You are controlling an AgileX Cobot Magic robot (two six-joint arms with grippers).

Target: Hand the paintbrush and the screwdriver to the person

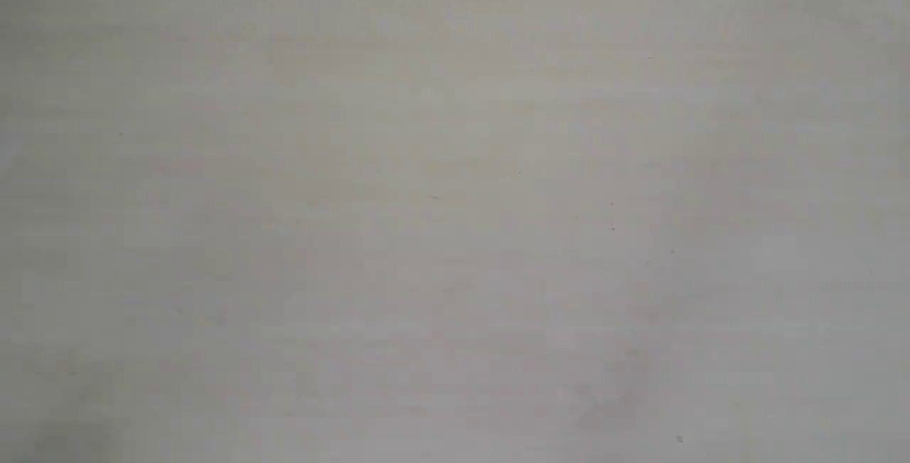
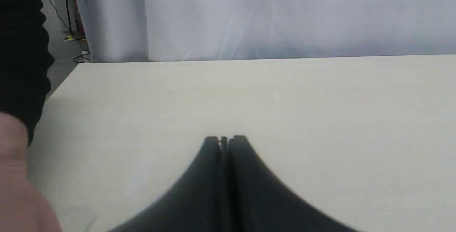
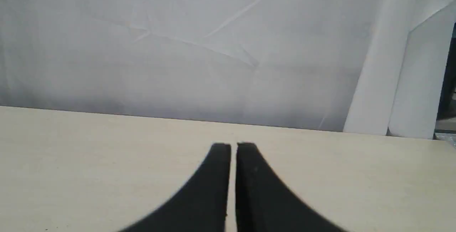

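Your left jaws are pressed together and empty; your right jaws are closed to a thin slit, also empty. Both are held well above the pale beige wooden worktop point(image 1: 455, 235). In the left wrist view, the person's bare hand point(image 2: 16, 189), with a black sleeve cuff, reaches over a side edge, apart from the jaws.

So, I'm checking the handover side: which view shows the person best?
The left wrist view: the person, bare hand and dark sleeve, shows at the picture's edge. The exterior and right wrist views show nothing of them.
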